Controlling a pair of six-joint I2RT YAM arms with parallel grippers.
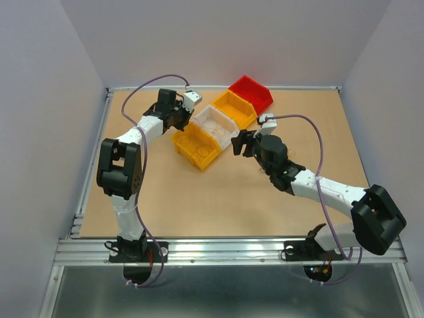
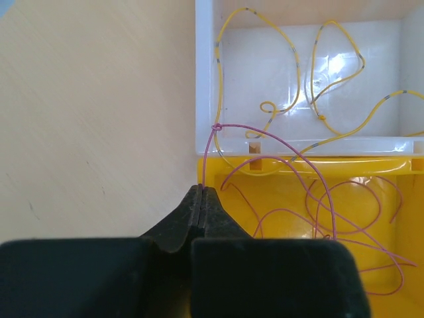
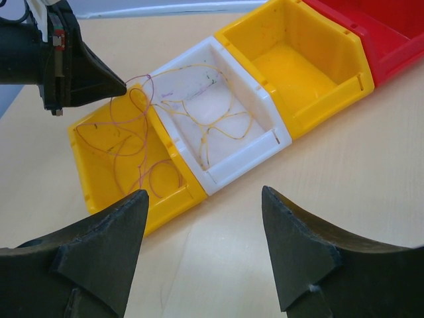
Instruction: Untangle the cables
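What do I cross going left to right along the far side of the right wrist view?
Left claw pinching the purple wire → first yellow bin → white bin → second yellow bin → red bin.

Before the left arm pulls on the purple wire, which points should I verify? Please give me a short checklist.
1. Left gripper shut on the purple wire: ok.
2. Right gripper open and holding nothing: ok.
3. Purple wire apart from the yellow wire: not ok; they cross at the front wall of the white bin.
4. Yellow wire wholly inside the white bin: not ok; a loop hangs over into the yellow bin.
5. The small knot in the purple wire free of the yellow wire: cannot tell.
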